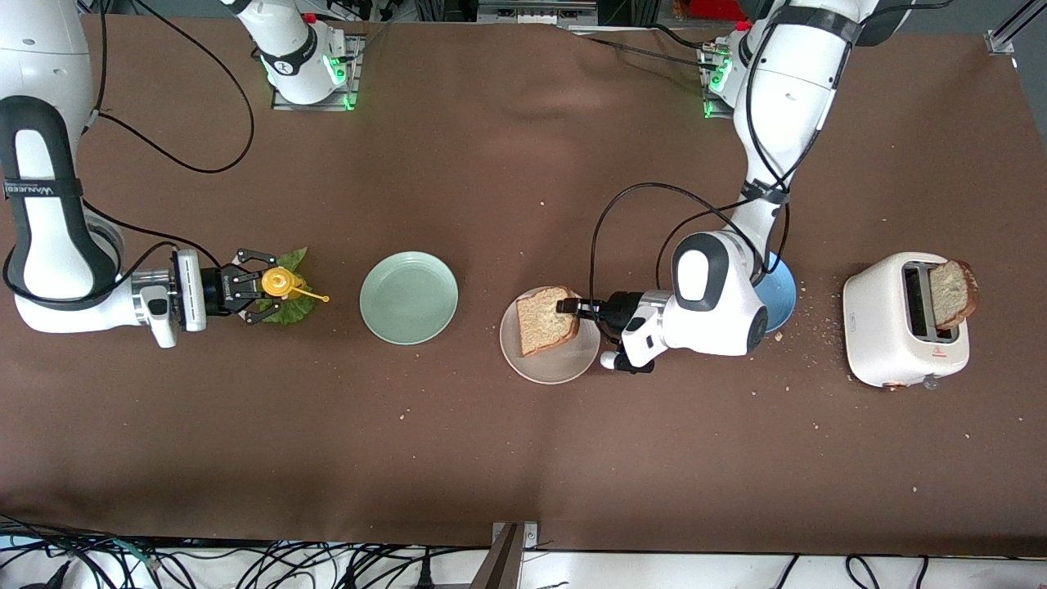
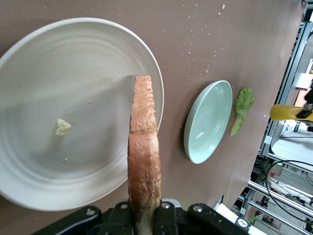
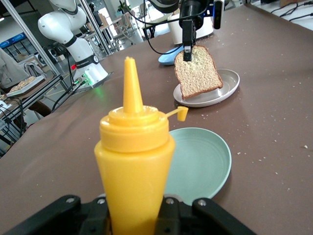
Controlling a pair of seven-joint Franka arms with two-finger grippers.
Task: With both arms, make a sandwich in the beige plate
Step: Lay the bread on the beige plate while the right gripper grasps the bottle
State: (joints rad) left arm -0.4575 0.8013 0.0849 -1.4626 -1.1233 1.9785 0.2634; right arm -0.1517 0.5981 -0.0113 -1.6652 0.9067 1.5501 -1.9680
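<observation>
My left gripper (image 1: pixel 570 307) is shut on a speckled brown bread slice (image 1: pixel 546 319), holding it tilted over the beige plate (image 1: pixel 564 370). In the left wrist view the slice (image 2: pixel 145 147) shows edge-on between the jaws, above the plate (image 2: pixel 58 88). My right gripper (image 1: pixel 260 286), toward the right arm's end of the table, is shut on a yellow squeeze bottle (image 1: pixel 279 283), which stands between the jaws in the right wrist view (image 3: pixel 134 161). A ruffled green lettuce leaf (image 1: pixel 292 309) lies on the table under that bottle. A second bread slice (image 1: pixel 952 293) sticks out of the white toaster (image 1: pixel 887 335).
A mint-green plate (image 1: pixel 409 296) sits between the lettuce and the beige plate. A blue plate (image 1: pixel 784 288) lies partly hidden under the left arm, beside the toaster. Crumbs are scattered on the brown cloth around the toaster. Cables run along the table's front edge.
</observation>
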